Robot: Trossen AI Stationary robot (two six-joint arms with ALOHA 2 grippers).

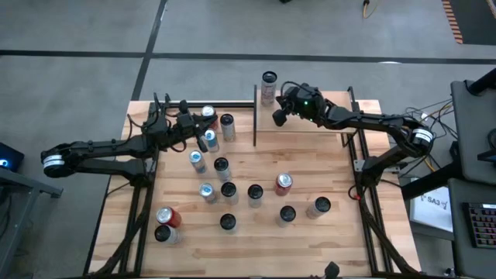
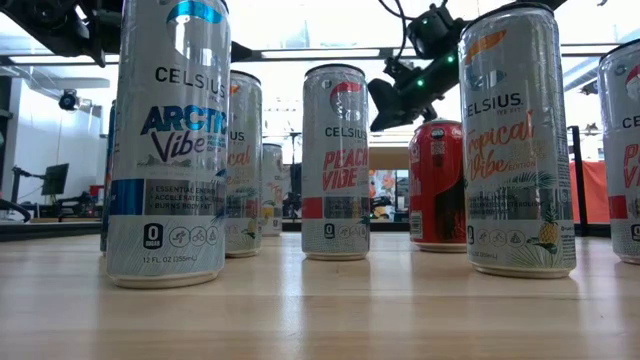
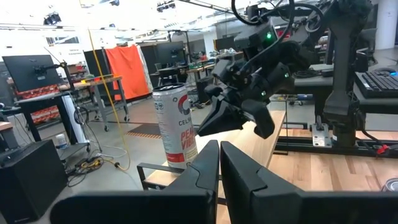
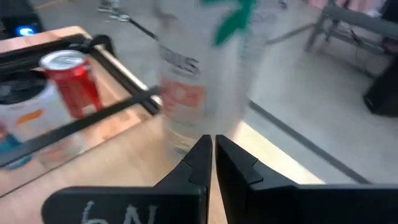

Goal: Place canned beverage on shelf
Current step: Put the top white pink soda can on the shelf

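The shelf point(image 1: 310, 124) is a small light-wood board with black posts at the table's far edge. A white Celsius can point(image 1: 268, 85) stands upright on its base at the shelf's far left corner; it also shows in the left wrist view point(image 3: 175, 124) and, blurred, in the right wrist view point(image 4: 199, 81). My right gripper point(image 1: 277, 118) hovers over the shelf just near of that can, shut and empty point(image 4: 213, 152). My left gripper point(image 1: 200, 133) is raised among cans at the far left, shut and empty point(image 3: 219, 158).
Several upright cans stand across the table's middle and near part, among them red ones point(image 1: 284, 183) point(image 1: 168, 217). Three cans point(image 1: 208, 115) point(image 1: 226, 124) point(image 1: 209, 139) stand close by my left gripper. The shelf's black post point(image 1: 255, 116) rises at its left side.
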